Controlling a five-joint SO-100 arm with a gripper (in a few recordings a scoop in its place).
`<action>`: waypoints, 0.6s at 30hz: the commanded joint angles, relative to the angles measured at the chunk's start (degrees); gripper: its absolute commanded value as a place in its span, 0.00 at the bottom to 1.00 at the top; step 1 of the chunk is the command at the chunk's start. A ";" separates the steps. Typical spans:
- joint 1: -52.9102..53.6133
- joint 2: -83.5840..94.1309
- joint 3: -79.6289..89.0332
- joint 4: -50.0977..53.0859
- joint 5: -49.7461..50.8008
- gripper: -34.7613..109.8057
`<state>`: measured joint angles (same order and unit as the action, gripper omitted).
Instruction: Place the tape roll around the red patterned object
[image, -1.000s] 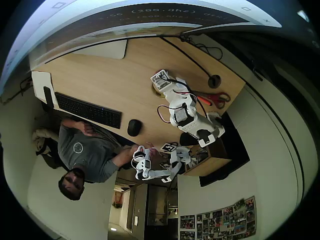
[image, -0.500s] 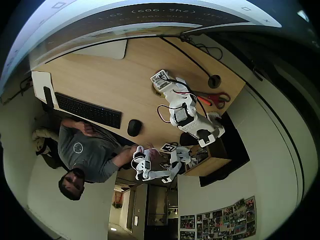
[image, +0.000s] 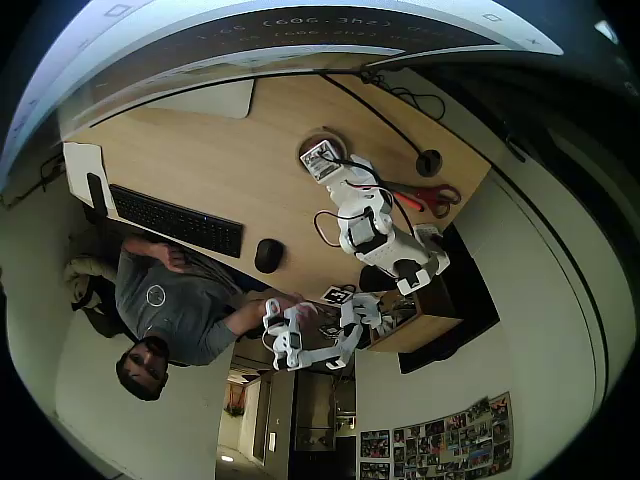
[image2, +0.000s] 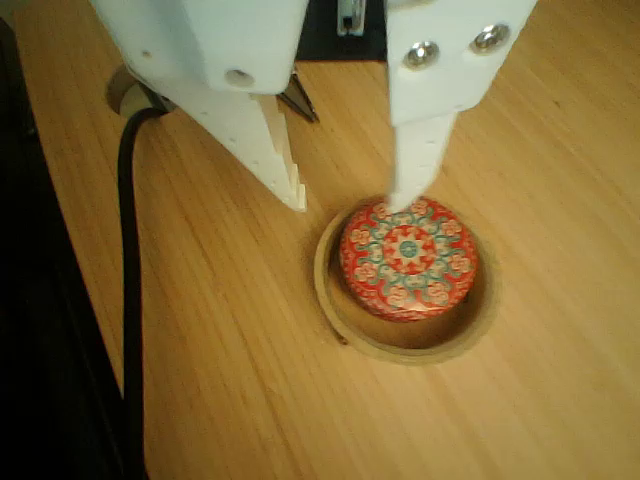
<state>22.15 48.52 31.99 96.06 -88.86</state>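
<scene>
Red patterned object (image2: 409, 258) sits inside the tape roll (image2: 345, 325), wrist view reveals, fingers (image2: 283, 165) spread apart.

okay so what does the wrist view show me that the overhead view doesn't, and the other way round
Wrist view: the red patterned object sits inside the tape roll, its mandala pattern clear, with the open gripper above the near rim.

Overhead view: the whole desk, keyboard, mouse, red-handled scissors, and a seated person.

Both: the gripper over the tape roll on the wooden desk.
</scene>
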 joint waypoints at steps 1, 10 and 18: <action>-1.49 9.93 1.32 0.35 -0.53 0.45; -10.72 34.01 16.96 0.44 1.76 0.45; -24.35 48.25 26.02 0.53 9.76 0.47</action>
<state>1.58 90.26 56.34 95.98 -81.12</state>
